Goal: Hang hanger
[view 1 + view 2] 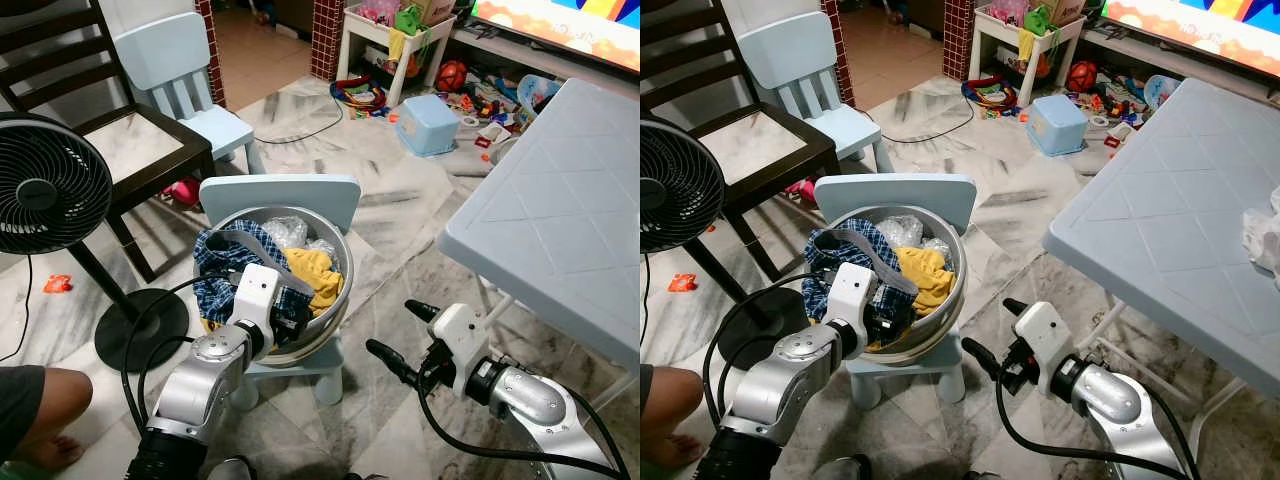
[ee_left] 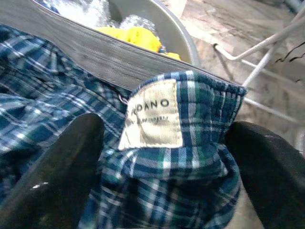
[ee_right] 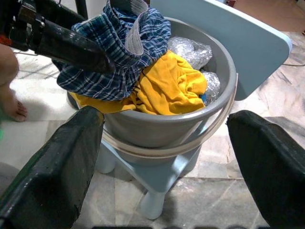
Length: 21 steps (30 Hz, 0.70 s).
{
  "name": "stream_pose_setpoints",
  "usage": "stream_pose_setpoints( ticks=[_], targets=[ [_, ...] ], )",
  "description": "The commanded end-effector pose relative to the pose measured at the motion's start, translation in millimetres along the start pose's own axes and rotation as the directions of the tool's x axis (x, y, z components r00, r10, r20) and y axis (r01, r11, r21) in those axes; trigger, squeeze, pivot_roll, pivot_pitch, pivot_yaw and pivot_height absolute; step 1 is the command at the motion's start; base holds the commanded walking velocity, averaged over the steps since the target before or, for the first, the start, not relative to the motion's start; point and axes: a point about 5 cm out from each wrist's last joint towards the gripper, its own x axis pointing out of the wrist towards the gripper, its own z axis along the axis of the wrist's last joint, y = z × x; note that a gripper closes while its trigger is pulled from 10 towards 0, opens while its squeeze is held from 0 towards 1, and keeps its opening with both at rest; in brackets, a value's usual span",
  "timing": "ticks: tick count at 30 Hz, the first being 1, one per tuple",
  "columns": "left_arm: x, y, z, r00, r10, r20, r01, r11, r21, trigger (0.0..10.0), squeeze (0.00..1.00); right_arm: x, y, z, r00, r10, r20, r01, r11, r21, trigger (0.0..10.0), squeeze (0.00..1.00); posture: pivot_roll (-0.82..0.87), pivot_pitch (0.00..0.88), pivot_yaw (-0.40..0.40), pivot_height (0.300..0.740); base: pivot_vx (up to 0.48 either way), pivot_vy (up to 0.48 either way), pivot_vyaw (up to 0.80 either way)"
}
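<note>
A grey bucket (image 1: 338, 296) of clothes stands on a small light-blue chair (image 1: 280, 192). A pair of blue plaid shorts (image 1: 225, 270) lies on top, with a yellow garment (image 1: 315, 272) beside it. The shorts' grey waistband (image 1: 255, 250) lies slantwise across them. My left gripper (image 1: 290, 318) reaches into the bucket. It is open, with the shorts' labelled cloth (image 2: 152, 114) bunched between its fingers (image 2: 57, 176). The grey waistband (image 2: 105, 55) runs just beyond the label. My right gripper (image 1: 402, 335) hovers open to the right of the bucket, low over the floor, pointing at the bucket (image 3: 157, 129).
A black fan (image 1: 45, 185) stands to the left, with a dark wooden chair (image 1: 130, 150) and a second blue chair (image 1: 185, 70) behind it. The light-blue table (image 1: 560, 210) is on the right. A person's knee (image 1: 35, 400) shows at bottom left. Toys and a blue box (image 1: 425, 122) lie farther back.
</note>
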Motion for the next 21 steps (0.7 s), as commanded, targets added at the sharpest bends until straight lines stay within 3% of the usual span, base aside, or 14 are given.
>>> stream_pose_setpoints(
  ticks=[1, 21],
  targets=[
    [2.7, -2.6, -3, 1.000, -0.020, -0.003, 0.020, 0.999, -0.045, 0.0, 0.00, -2.7, 0.2, 3, 1.000, 0.000, 0.005, 0.000, 1.000, -0.017, 10.0, 0.00, 0.06, 0.141, -0.042, 0.740, 0.000, 0.000, 0.00],
    [15.5, -1.1, -4, 1.000, -0.024, 0.006, 0.024, 0.998, -0.053, 0.0, 0.00, -5.4, 1.6, 1, 1.000, 0.021, -0.013, -0.021, 1.000, -0.014, 10.0, 0.00, 0.04, 0.136, -0.049, 0.740, 0.000, 0.000, 0.00]
  ],
)
